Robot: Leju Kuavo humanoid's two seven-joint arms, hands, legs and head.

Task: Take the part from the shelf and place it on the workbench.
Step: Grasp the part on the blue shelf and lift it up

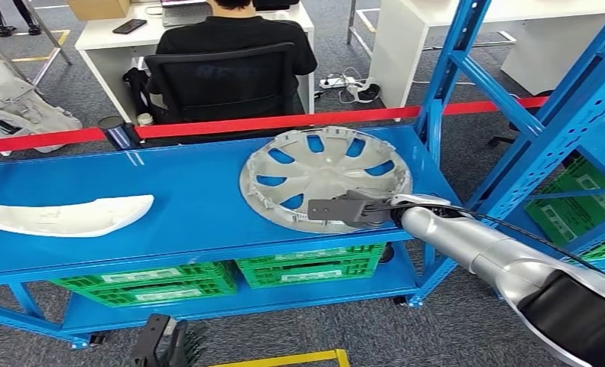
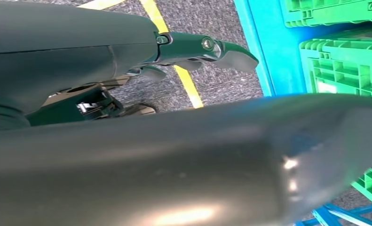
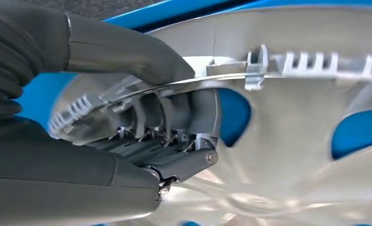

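A silver wheel cover (image 1: pixel 326 172) with blue showing through its cut-outs sits on the right part of the blue shelf (image 1: pixel 192 222). My right hand (image 1: pixel 352 209) grips its near rim. Up close, the thumb (image 3: pixel 127 47) lies over the rim of the cover (image 3: pixel 292 141) and the fingers (image 3: pixel 174 160) curl inside it, above the cover's face. Whether the near edge is lifted off the top, I cannot tell. My left hand (image 1: pixel 165 344) hangs low in front of the shelf, holding nothing, its fingers (image 2: pixel 207 47) spread above the floor.
A white curved part (image 1: pixel 73 215) lies on the shelf's left. Green crates (image 1: pixel 154 283) fill the lower shelf. Another blue shelf rack (image 1: pixel 528 130) with more green crates (image 1: pixel 582 199) stands at the right. Beyond a red barrier tape (image 1: pixel 268 122), a person (image 1: pixel 230 38) sits at a desk.
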